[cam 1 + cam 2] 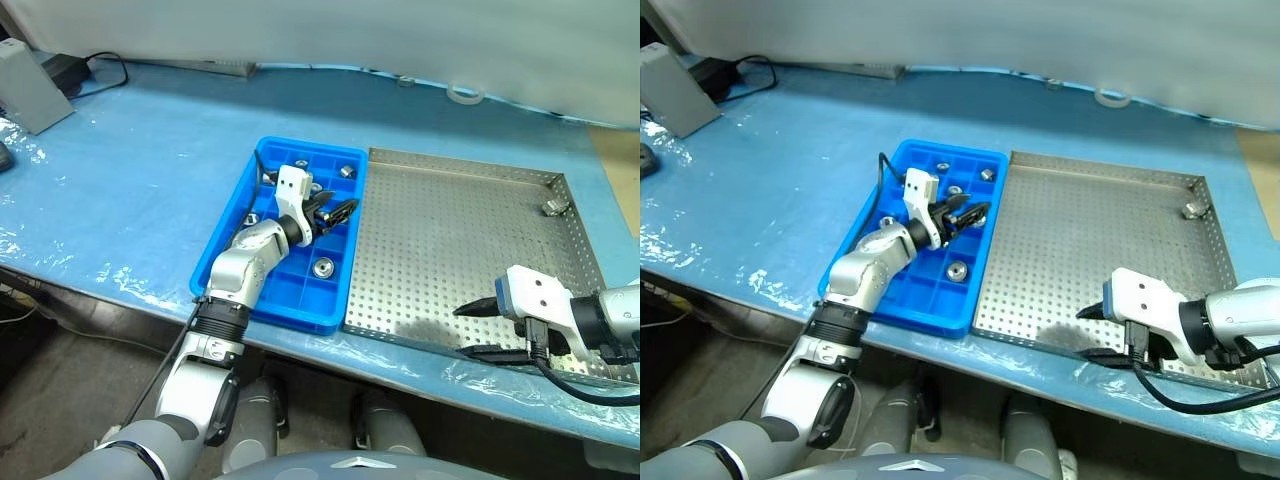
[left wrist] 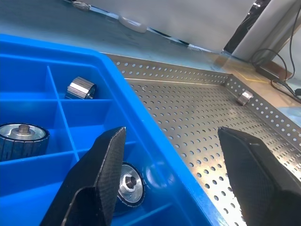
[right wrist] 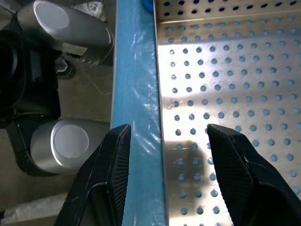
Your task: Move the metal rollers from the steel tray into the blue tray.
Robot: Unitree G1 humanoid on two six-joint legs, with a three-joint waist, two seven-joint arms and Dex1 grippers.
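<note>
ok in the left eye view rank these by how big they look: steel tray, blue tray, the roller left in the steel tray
1. steel tray
2. blue tray, clearly narrower
3. roller at the steel tray's far right corner, by far the smallest

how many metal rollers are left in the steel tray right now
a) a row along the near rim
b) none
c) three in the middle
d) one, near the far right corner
d, a single metal roller lies by the far right corner of the steel tray; the remaining perforated base is bare.
</note>
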